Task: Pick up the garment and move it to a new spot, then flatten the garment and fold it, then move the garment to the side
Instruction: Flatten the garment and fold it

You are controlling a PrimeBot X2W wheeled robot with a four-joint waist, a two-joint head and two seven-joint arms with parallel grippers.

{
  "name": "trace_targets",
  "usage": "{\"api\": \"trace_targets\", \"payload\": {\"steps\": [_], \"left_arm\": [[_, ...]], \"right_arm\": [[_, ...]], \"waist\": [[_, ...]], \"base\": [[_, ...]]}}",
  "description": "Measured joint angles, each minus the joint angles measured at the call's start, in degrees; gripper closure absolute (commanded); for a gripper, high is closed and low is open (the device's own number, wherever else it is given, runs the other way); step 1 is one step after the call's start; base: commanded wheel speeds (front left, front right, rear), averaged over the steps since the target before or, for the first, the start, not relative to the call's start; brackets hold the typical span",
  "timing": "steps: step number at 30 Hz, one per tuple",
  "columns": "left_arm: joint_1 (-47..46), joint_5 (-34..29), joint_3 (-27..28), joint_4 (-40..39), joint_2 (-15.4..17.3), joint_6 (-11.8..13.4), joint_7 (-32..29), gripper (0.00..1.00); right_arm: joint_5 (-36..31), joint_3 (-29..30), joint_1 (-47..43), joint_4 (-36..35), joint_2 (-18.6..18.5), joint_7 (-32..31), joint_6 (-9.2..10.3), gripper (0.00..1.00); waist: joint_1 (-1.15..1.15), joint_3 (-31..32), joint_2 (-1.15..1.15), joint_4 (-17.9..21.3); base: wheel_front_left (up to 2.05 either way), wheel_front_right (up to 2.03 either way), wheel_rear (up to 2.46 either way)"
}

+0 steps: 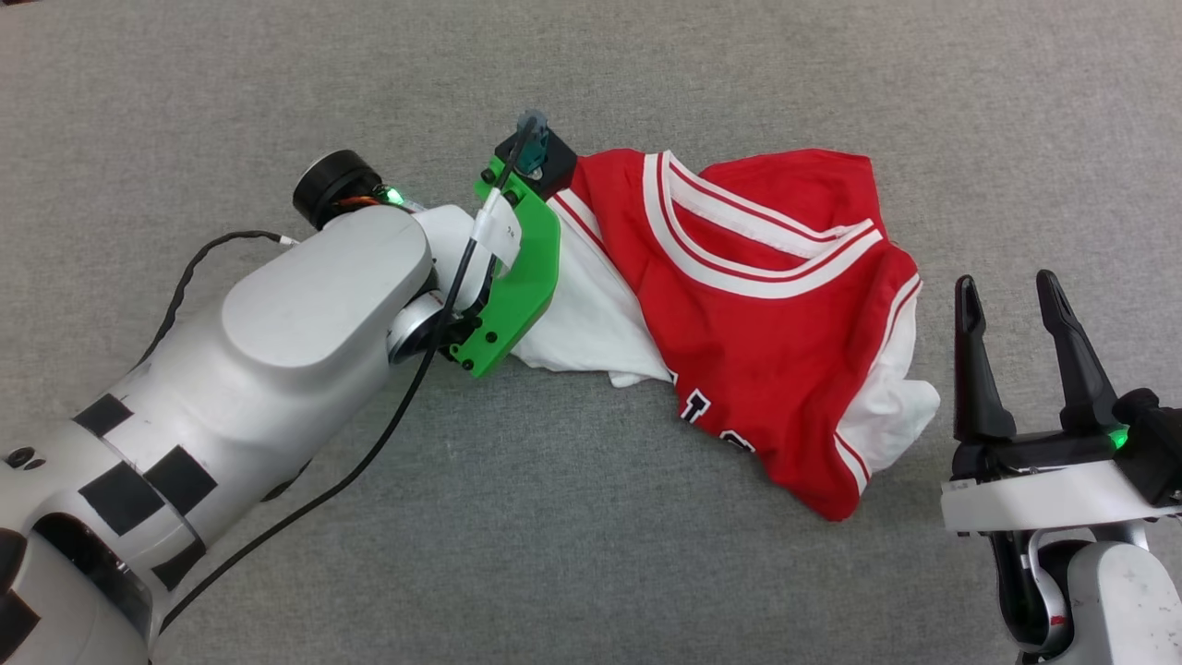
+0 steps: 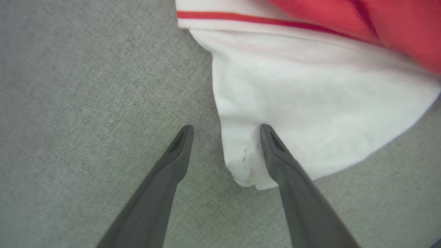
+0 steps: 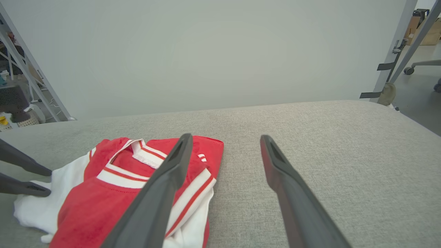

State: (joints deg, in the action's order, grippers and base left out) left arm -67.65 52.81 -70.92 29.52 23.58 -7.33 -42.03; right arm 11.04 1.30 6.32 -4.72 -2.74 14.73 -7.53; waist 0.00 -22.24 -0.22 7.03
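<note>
We are seeing the garment (image 1: 766, 314) lying crumpled centre-right in the head view, straight on the grey surface (image 1: 572, 554), in no container. Our left gripper (image 2: 226, 128) is standing wide open astride the edge of the white sleeve (image 2: 310, 103), gripping nothing. Our right gripper (image 1: 1007, 279), lower right, is gaping empty. We are risking pinching only the sleeve tip, which could slip free.

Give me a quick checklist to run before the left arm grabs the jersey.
1. Left end effector open: ok, fingers spread.
2. Garment edge between its fingers: ok, the white sleeve corner sits in the gap.
3. Fingers low enough to pinch cloth: cannot tell.
4. Right end effector off the garment: ok, open, beside it.
5. Garment flat: not ok, bunched, lettering partly hidden.
</note>
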Motion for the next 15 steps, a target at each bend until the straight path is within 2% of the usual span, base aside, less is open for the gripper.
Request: {"api": "trace_targets", "payload": {"steps": [8,9,10,15], "left_arm": [[0.49,-1.04,-0.82,-1.19,1.34,0.02,-4.59,0.0],[0.54,-1.51,-0.74,-1.87,1.42,0.03,-5.11,0.56],[0.6,-1.68,-0.7,-2.54,1.46,0.04,-5.44,1.0],[1.33,-0.3,-1.3,-4.0,1.32,0.01,-3.41,1.0]], "right_arm": [[0.78,-0.29,0.67,0.05,-0.01,0.0,0.0,0.0],[0.78,-0.21,0.74,0.05,0.0,0.0,0.0,0.0],[0.78,-0.08,0.77,0.07,-0.01,0.0,0.0,0.0],[0.74,0.3,0.78,0.32,-0.02,0.0,0.0,0.0]], "waist": [[0.0,-1.73,0.0,1.66],[0.0,-1.82,0.0,1.69],[0.0,-1.85,0.0,1.62],[0.0,-1.15,0.0,0.68]], "base": [[0.0,0.0,0.0],[0.0,0.0,0.0],[0.0,0.0,0.0],[0.0,0.0,0.0]]}}
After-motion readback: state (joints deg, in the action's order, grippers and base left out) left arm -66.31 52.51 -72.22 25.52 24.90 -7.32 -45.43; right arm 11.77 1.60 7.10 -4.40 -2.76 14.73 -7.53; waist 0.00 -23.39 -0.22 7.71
